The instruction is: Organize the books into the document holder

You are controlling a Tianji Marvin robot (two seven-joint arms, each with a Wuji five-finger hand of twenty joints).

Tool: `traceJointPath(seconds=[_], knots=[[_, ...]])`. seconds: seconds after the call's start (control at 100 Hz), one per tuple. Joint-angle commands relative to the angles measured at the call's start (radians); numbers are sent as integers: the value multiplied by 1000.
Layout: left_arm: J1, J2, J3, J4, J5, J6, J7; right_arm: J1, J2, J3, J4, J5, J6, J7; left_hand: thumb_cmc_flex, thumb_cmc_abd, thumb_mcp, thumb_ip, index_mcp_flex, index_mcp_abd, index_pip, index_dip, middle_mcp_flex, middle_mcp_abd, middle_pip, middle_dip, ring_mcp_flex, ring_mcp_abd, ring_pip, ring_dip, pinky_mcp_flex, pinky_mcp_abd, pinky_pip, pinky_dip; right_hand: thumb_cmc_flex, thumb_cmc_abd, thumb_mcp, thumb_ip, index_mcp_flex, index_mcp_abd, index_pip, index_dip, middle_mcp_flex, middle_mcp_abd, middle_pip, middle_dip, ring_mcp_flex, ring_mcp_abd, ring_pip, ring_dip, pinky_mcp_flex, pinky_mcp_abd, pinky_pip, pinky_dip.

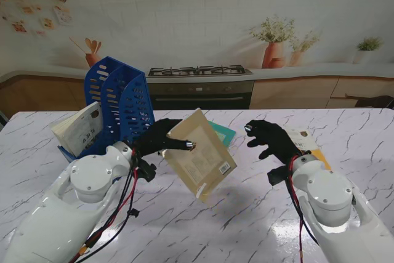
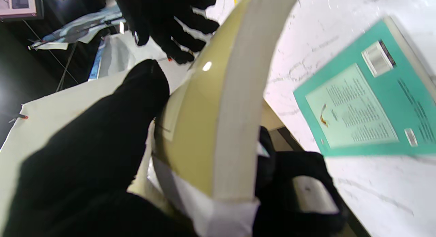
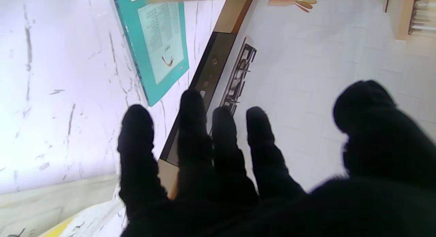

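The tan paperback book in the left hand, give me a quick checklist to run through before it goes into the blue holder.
1. Grip: left hand is closed on the tan paperback book, lifted off the white marble table: ok.
2. Book shape: it bows in the left wrist view: not ok.
3. Free slot in the blue perforated plastic document holder: one cream book already sits inside; remaining room: cannot tell.
4. Right hand open, holding nothing, apart from the book: ok.
5. Teal book lies flat, waiting: ok.
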Motion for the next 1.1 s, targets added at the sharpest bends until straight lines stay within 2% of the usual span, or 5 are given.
traceJointPath(seconds=[0.0,0.57,0.75,0.78,1.09], knots=[[24,14,-30,-49,15,-19,13,-12,-4,-1,-2,4,3,-5,50,21,134,80,70,-35,164,50,74,-18,15,-12,33,-49,71,-10,12,-141,255,15,-11,12,-19,48,-27,-3,13,14,-9,-25,21,20,-6,-13,-12,1,-5,54,-4,-5],[224,29,-309,-368,199,186,37,0,-7,-14,20,11,-13,-11,46,19,123,91,75,-56,155,58,68,-8,20,-2,32,-22,80,-5,12,-122,272,8,-17,6,-19,49,-23,-9,16,26,0,-28,15,30,-1,-10,-19,1,-7,67,-15,-7],[247,35,-383,-411,259,253,20,-5,-7,-11,18,10,-12,-13,42,17,120,95,77,-66,152,61,70,-36,19,4,32,-18,80,-4,12,-119,274,2,-19,4,-15,49,-23,-10,15,28,1,-28,13,31,1,-11,-20,1,-6,66,-15,-6],[250,35,-393,-416,259,265,19,-6,-7,-10,17,9,-11,-13,44,15,121,97,78,-66,151,62,69,-1,17,6,32,-16,80,-3,12,-119,275,1,-20,4,-15,49,-24,-10,15,28,2,-29,13,31,1,-11,-21,1,-6,66,-15,-6],[274,43,-493,-465,320,367,-10,-5,-7,-9,17,8,-7,-13,45,18,117,95,78,-67,150,64,68,3,14,11,32,-14,80,-2,12,-118,276,-3,-14,10,-14,48,-22,-8,15,30,0,-31,13,34,-1,-12,-20,2,-7,63,-16,-6]])
